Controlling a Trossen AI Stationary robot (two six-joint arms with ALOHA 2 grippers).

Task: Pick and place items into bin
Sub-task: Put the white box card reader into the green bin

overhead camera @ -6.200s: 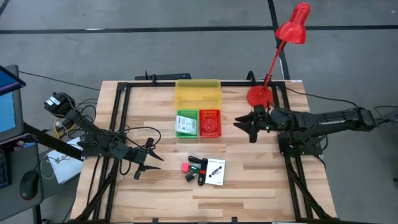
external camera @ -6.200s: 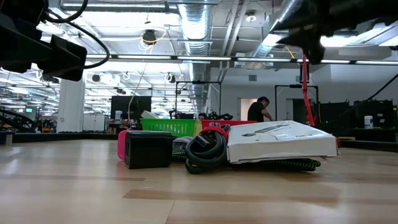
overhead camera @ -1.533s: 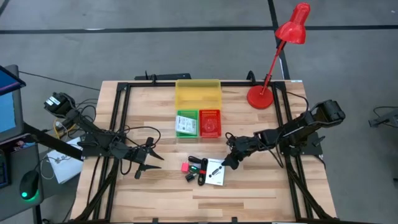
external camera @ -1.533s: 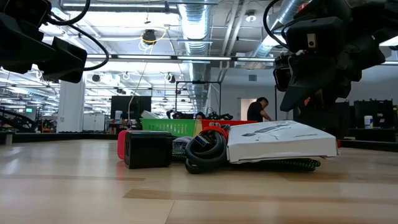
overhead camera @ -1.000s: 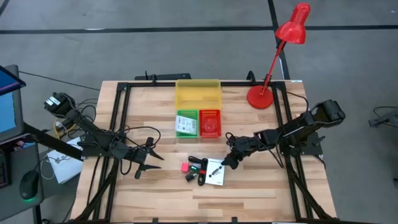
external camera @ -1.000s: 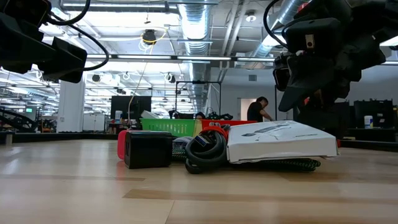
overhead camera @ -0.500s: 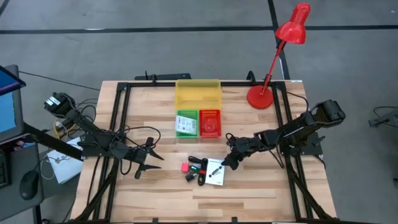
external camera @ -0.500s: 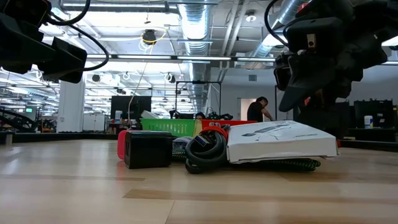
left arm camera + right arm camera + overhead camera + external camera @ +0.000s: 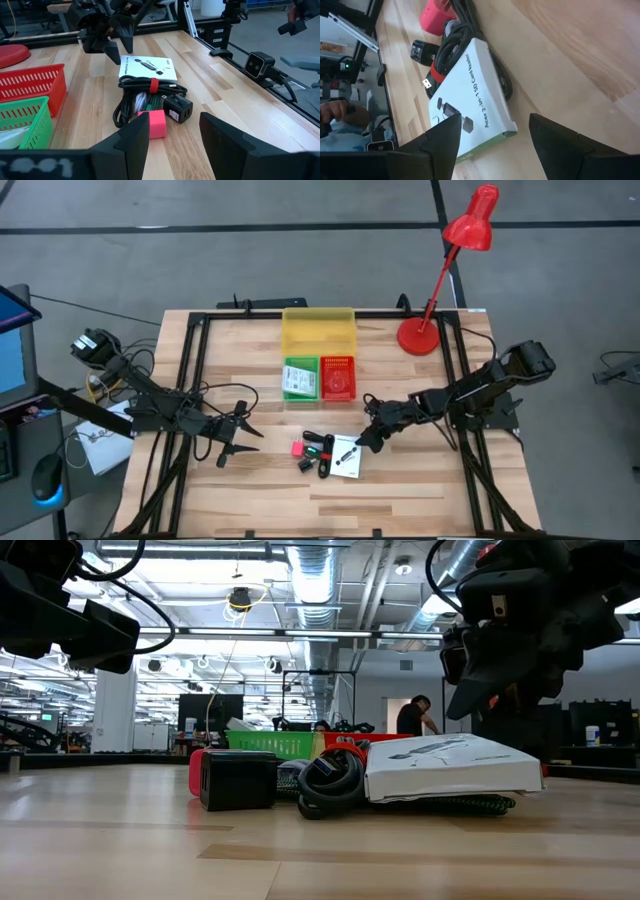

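Observation:
The items lie in a small heap on the table's near middle. They are a white printed box (image 9: 347, 457) (image 9: 470, 115) (image 9: 450, 766), a coiled black cable with a red tie (image 9: 451, 50) (image 9: 145, 92), a pink block (image 9: 298, 448) (image 9: 152, 123) and a black adapter (image 9: 238, 780) (image 9: 178, 107). My right gripper (image 9: 362, 422) (image 9: 490, 660) (image 9: 495, 120) hangs open just above the box's far-right edge, clear of it. My left gripper (image 9: 240, 435) (image 9: 174, 120) waits open, to the left of the heap.
Three bins stand beyond the heap: a yellow one (image 9: 318, 330), a green one (image 9: 299, 379) holding a printed packet, and a red one (image 9: 338, 378). A red desk lamp (image 9: 420, 333) stands at the far right corner. Black frame rails run along the table's left and right sides.

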